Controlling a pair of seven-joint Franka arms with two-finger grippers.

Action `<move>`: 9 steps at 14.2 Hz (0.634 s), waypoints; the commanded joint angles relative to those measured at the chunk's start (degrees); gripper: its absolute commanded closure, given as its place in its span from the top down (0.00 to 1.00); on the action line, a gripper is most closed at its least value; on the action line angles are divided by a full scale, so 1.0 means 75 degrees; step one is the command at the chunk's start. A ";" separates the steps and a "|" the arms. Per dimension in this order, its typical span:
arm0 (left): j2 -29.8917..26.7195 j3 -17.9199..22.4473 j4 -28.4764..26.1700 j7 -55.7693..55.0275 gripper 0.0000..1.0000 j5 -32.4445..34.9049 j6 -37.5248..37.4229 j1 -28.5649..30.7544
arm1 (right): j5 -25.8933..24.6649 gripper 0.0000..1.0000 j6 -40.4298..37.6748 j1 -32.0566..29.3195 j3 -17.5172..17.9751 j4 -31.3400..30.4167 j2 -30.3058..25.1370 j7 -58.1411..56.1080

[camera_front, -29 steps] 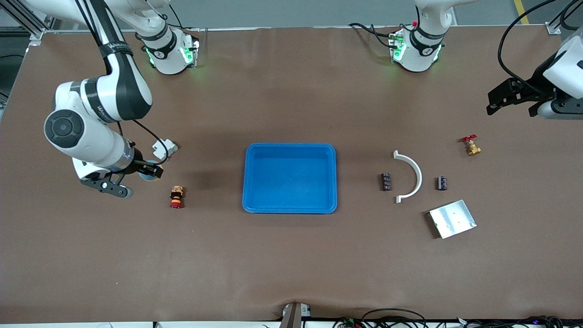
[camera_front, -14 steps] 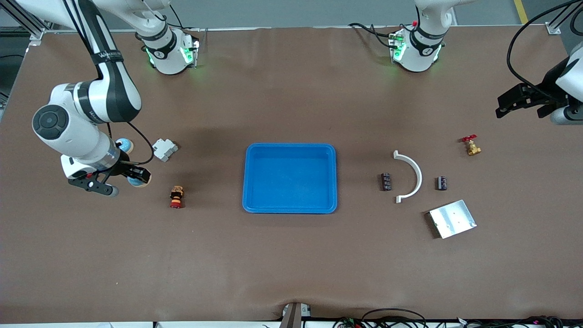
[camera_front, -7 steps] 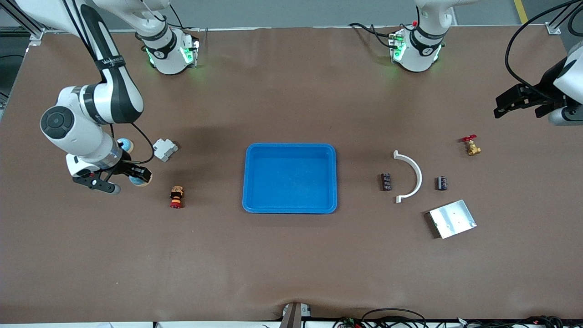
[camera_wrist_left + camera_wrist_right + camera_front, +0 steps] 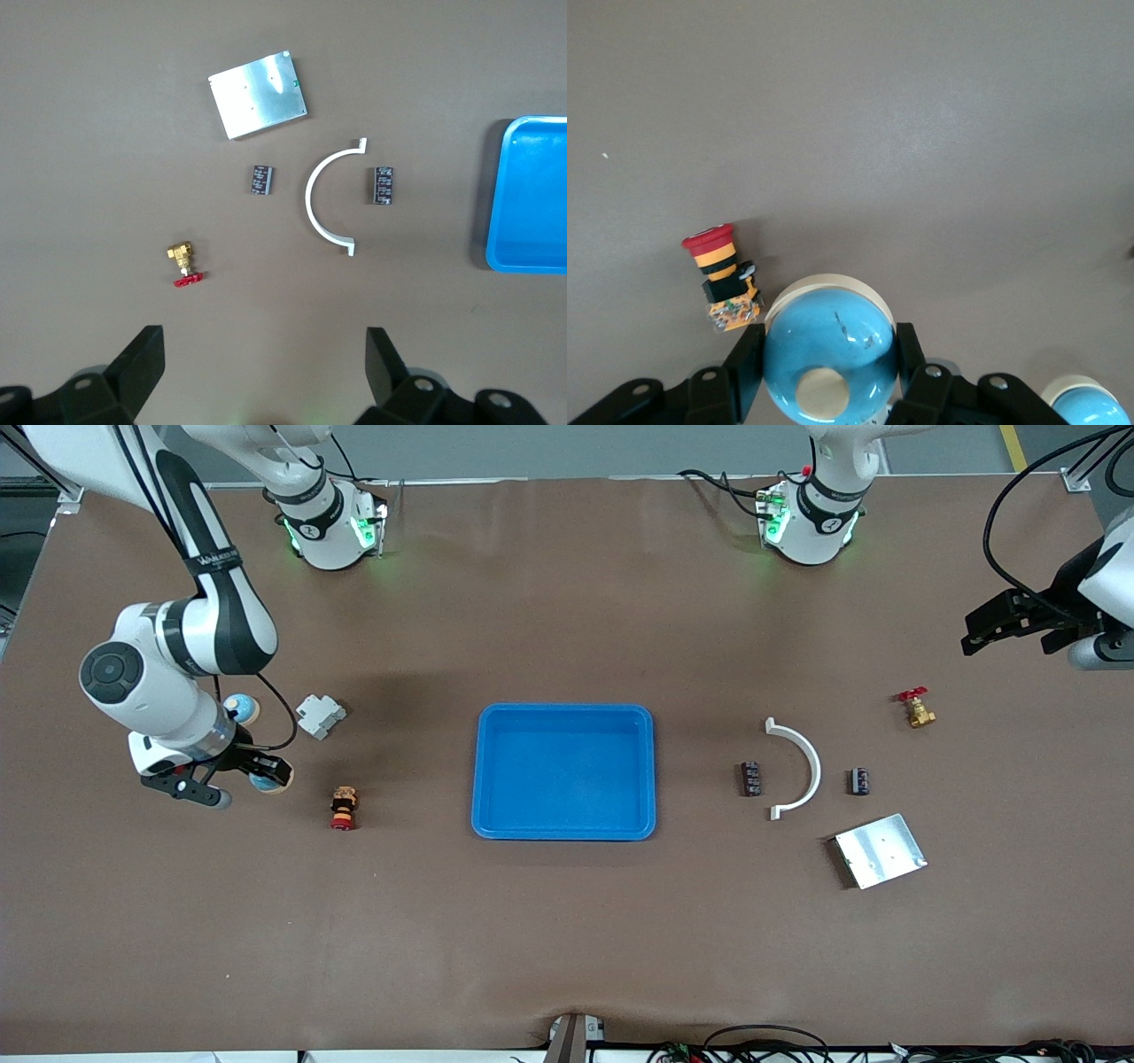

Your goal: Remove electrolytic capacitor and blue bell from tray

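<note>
On the worktop [image 4: 567, 921], front view:
Tray: a blue tray [image 4: 564, 831] sits at the middle.
Right claw [image 4: 266, 772]: over the right arm's end, clenched on a blue bell [image 4: 263, 781].
Second bell [image 4: 240, 708]: blue, on the worktop beside the right arm's wrist.
Nearby parts: a white connector block [image 4: 320, 716] and a red-capped push button [image 4: 343, 808], the button nearer the camera.
Left claw [image 4: 1010, 627]: released, held high over the left arm's end; this arm waits.
Capacitors: one capacitor [image 4: 752, 779] and a second capacitor [image 4: 859, 781] lie either side of a white curved bracket [image 4: 802, 768].
Other parts: a brass valve [image 4: 917, 708] and a metal plate [image 4: 880, 850].

Left wrist view:
Fingers [image 4: 142, 365]: spread wide, nothing between them.
Below: valve, both capacitors, bracket, plate, tray edge.

Right wrist view:
Grip: both fingers [image 4: 747, 354] press the bell's sides.
Beside it: the push button lying on its side.
</note>
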 commanded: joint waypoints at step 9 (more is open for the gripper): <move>-0.0124 0.1724 -0.0016 -0.0123 1.00 0.0159 0.0035 -0.1782 | 0.0098 0.00 0.0736 -0.0453 0.0139 -0.0048 0.0537 -0.0332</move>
